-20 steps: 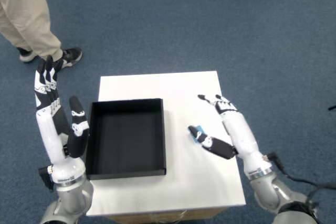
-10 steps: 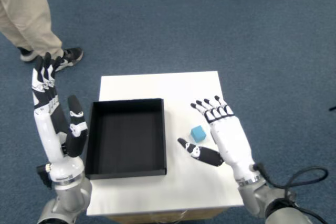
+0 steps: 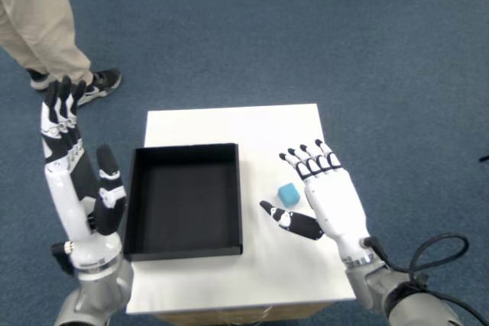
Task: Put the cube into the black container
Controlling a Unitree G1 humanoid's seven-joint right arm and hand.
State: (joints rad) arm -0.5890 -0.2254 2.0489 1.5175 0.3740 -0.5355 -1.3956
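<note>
A small light-blue cube (image 3: 288, 195) rests on the white table (image 3: 229, 124), a short way right of the black container (image 3: 183, 200). My right hand (image 3: 325, 196) hovers just right of the cube, palm toward it, fingers straight and spread, thumb (image 3: 290, 221) reaching out below the cube. The hand is open and does not touch the cube. The black container is a shallow rectangular tray with nothing in it. The left hand (image 3: 76, 173) stands upright beside the container's left wall, fingers extended.
The table is small, with blue carpet all around. A person's legs and a dark shoe (image 3: 95, 82) stand at the upper left, beyond the table. A dark cable (image 3: 439, 253) loops by my right forearm at the lower right.
My right hand turned from edge-on to palm-facing and came down nearer the cube, which now lies uncovered on the table. Over the last half second little has moved.
</note>
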